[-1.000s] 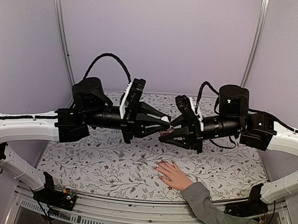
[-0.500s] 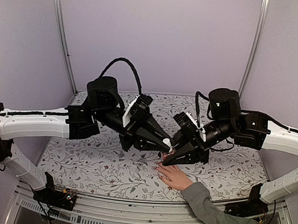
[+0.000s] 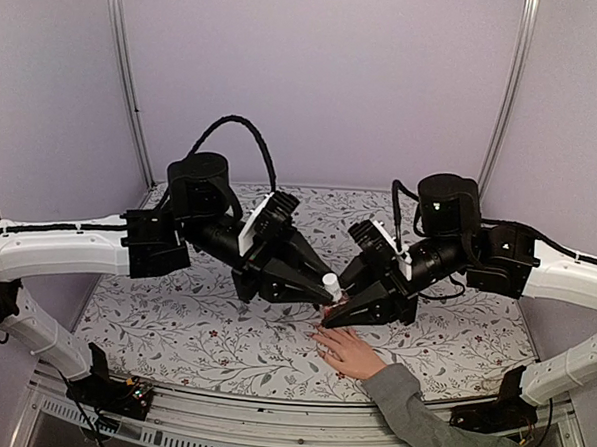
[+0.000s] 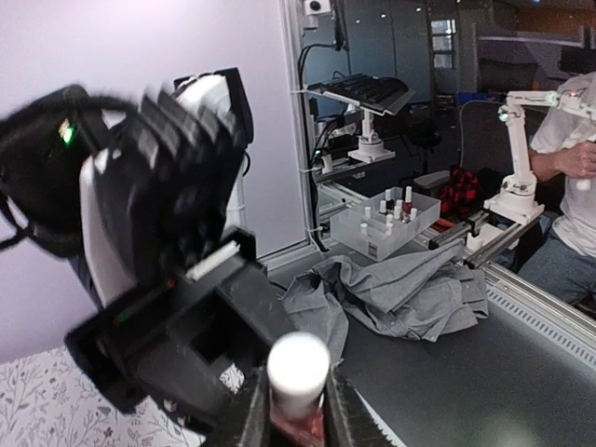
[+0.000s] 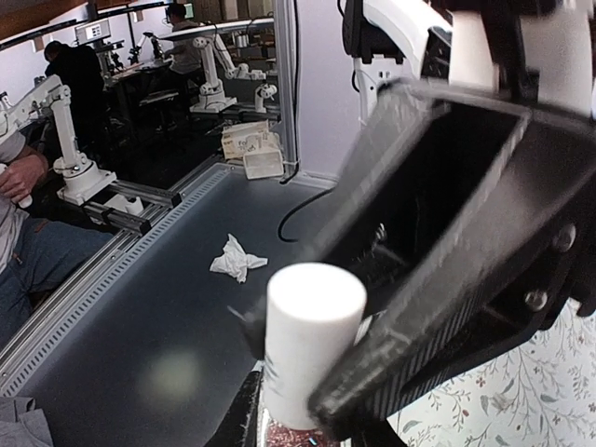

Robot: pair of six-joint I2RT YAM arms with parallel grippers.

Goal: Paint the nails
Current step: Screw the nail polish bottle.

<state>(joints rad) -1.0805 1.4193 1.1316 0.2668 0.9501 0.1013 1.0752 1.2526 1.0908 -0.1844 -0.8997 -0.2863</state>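
The tiny dark reddish nails (image 3: 317, 333) sit at the 10 o'clock end of a light-skinned human hand (image 3: 347, 353). It lies flat on the white floral-patterned table cloth (image 3: 223, 330), with its grey fabric sleeve (image 3: 418, 420) running off toward 5 o'clock. Near the nails, at about 12 o'clock from them, the two black grippers meet tip to tip. The left gripper (image 3: 325, 290) reaches in from 9 o'clock. Its fingers (image 4: 251, 421) are opening around a white cylindrical cap (image 3: 329, 282), letting it loose. The right gripper (image 3: 337, 311) reaches in from 3 o'clock and is clenched lower down on the small reddish glass bottle (image 4: 300, 432) under that cap. The bottle stands roughly upright; whether it touches the hand cannot be told. The nails are too small to show any detail
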